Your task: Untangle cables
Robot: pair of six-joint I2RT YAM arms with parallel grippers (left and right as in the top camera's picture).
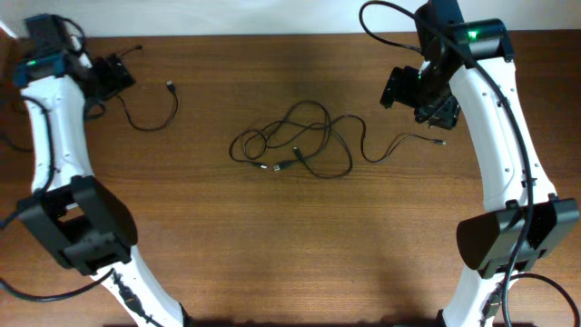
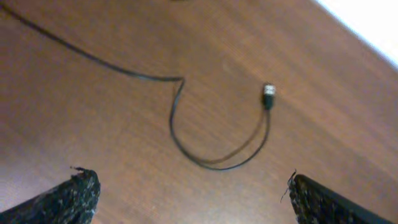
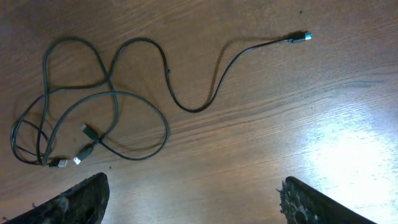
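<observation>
A tangle of thin black cables (image 1: 290, 141) lies in loose, overlapping loops near the middle of the brown wooden table (image 1: 272, 254). Its small plug ends (image 3: 74, 158) are gathered on the side nearest the robot. One cord runs out of the tangle toward the right edge and ends in a silvery plug (image 3: 300, 38). A separate thin black cable (image 2: 177, 134) curls alone near the far left corner, its silvery tip (image 2: 268, 91) lying free. The left gripper (image 2: 188, 183) hangs above that cable, jaws spread wide and holding nothing. The right gripper (image 3: 193, 185) hovers near the trailing cord, jaws likewise wide apart and empty.
</observation>
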